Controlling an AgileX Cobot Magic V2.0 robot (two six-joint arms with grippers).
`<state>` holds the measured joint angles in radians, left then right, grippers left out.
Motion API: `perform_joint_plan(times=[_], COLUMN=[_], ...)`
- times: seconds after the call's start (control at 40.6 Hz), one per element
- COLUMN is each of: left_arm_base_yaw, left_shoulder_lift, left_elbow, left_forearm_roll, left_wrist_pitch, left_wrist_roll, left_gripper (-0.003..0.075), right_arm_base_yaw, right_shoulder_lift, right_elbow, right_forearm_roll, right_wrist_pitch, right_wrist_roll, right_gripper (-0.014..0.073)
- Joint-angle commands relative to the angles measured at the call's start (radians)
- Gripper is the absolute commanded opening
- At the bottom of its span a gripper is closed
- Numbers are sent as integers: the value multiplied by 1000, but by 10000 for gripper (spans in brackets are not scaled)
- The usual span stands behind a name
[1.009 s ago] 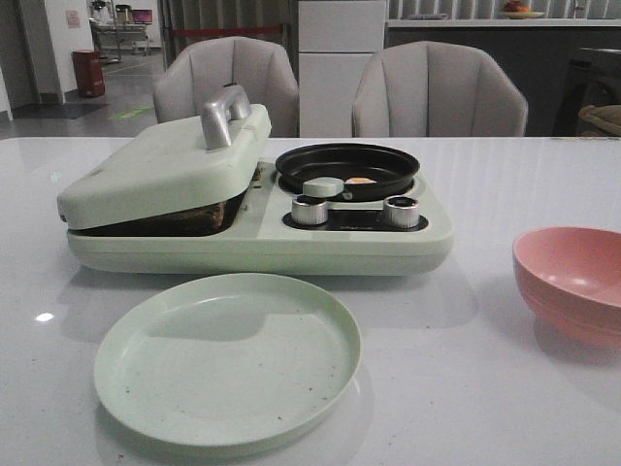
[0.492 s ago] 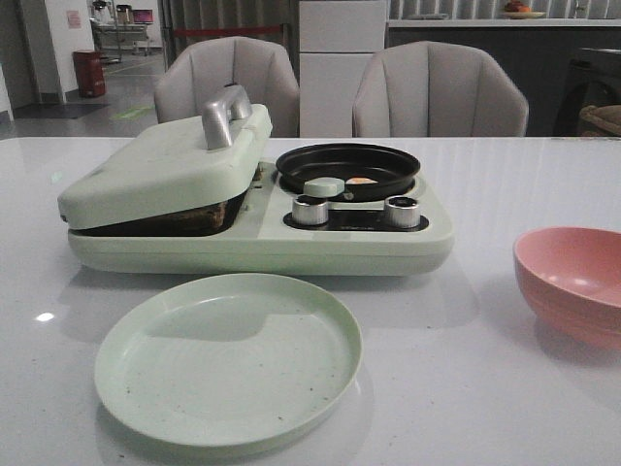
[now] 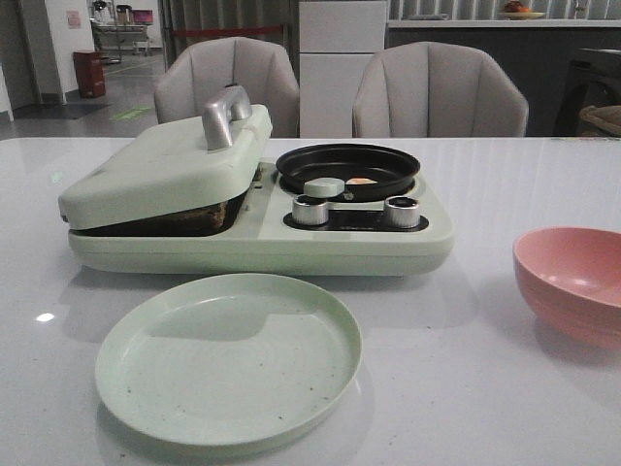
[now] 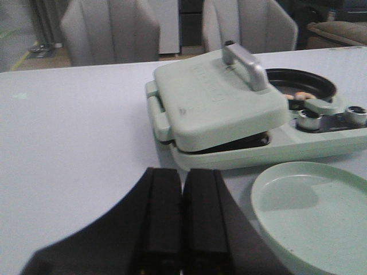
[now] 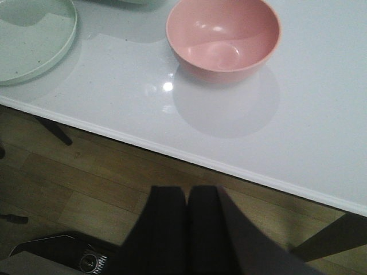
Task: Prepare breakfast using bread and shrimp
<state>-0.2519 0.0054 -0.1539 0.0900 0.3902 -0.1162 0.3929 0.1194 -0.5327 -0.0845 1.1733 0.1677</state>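
The bread (image 3: 210, 215) shows only as a brown edge in the gap under the nearly closed pale green lid (image 3: 165, 165) of the breakfast maker. The shrimp (image 3: 361, 181) is a small orange-pink morsel lying in the maker's black round pan (image 3: 346, 165); in the left wrist view the shrimp (image 4: 300, 95) is also visible. My left gripper (image 4: 182, 172) is shut and empty, held well above table height short of the maker. My right gripper (image 5: 187, 192) is shut and empty, hanging over the floor off the table's front edge.
An empty pale green plate (image 3: 228, 359) lies in front of the maker. A pink bowl (image 3: 572, 282) stands at the right, empty in the right wrist view (image 5: 223, 34). Two knobs (image 3: 310, 210) sit on the maker's front. Two chairs stand behind the table.
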Motion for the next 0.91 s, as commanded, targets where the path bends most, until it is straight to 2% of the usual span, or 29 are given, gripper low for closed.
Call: perform_joint_plan(times=[0.0,0.197,0.394,0.443,0.665,0.886], left_arm_base_yaw=[60,94,66,58,58,99], left_shoulder_lift=[-30,-29,-29,-29,-29,-29], left_elbow=[24,87,188,184,186,186], left_forearm_roll=[-16,-24,-31,-35,-90,-120], left_wrist_pitch=[-100,-136,-347,-330,-415,-420], left_wrist_roll=[-7,-7,30,38,185,183], left_gripper=[101,101,102,102,102,102], right_arm_base_yaw=[1,1,1,1,1,1], right_shoulder_lift=[17,17,17,17,17,17], right_elbow=[-22,-22,-22,-22,-22,-22], right_forearm_roll=[-15,-15,-14,-15,-14,-14], right_wrist_pitch=[-64,-64,-64,-64,-64,-64], right_wrist_roll=[-11,-11,-11,-11,-11,-11], right_gripper=[34,34,34,34,34,34])
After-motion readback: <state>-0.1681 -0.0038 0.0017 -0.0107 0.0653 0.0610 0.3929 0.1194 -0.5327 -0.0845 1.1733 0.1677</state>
